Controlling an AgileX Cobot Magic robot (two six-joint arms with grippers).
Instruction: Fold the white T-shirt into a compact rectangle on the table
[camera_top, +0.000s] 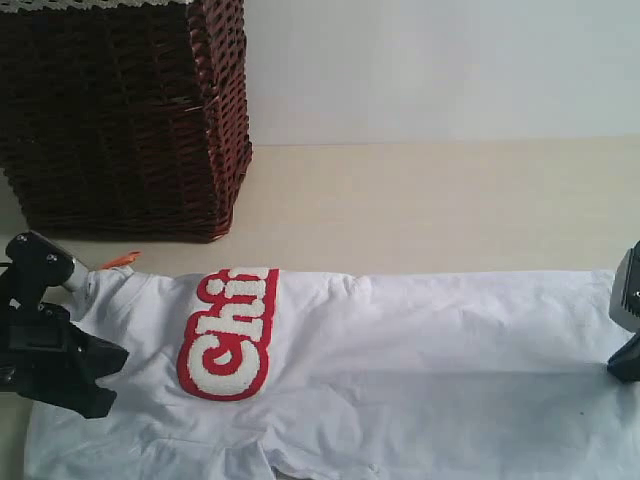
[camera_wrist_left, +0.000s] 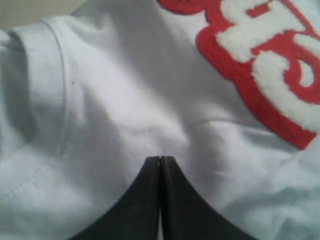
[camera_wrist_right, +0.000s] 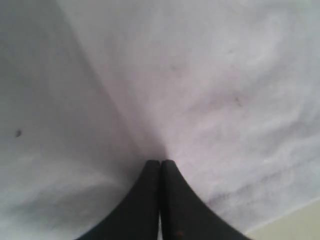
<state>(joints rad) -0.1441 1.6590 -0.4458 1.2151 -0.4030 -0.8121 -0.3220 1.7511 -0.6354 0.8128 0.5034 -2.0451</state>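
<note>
The white T-shirt lies spread across the table, its neck end to the left and its red-outlined fuzzy letters facing up. A small orange tag pokes out at the neck. My left gripper sits on the shirt beside the letters. In the left wrist view its jaws are pressed together on wrinkled cloth near the letters. My right gripper rests at the shirt's far right end. There its jaws are shut on cloth, with a crease running into the tips.
A dark brown wicker basket stands at the back left, close behind the shirt's neck end. Bare beige table stretches behind the shirt to the pale wall. A strip of table shows beside the shirt's hem in the right wrist view.
</note>
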